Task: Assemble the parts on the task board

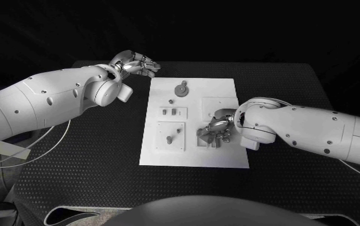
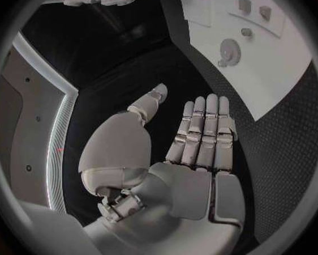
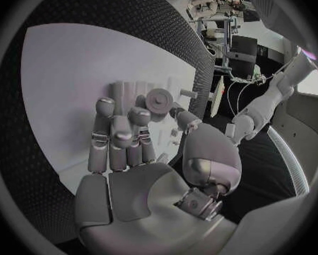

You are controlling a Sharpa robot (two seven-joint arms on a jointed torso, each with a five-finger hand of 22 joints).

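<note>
The white task board [image 1: 229, 93] lies in the middle of the table. A round grey part [image 1: 181, 88] sits near its far edge, and small grey parts [image 1: 173, 113] stand in its left half. My left hand [image 1: 136, 64] hovers off the board's far left corner; in the left wrist view its fingers [image 2: 201, 133] are straight and hold nothing. My right hand [image 1: 214, 130] is over the board's near right area. In the right wrist view its fingers [image 3: 116, 133] are curled near a round part [image 3: 159, 100] and a ribbed block [image 3: 127, 89], with the thumb and a finger against the round part. The round part is gripped between them.
Black textured table [image 1: 90, 148] surrounds the board on all sides. A white cable [image 1: 45, 148] loops under my left arm at the table's left side. In the left wrist view the board [image 2: 286, 79] lies beyond my left fingertips.
</note>
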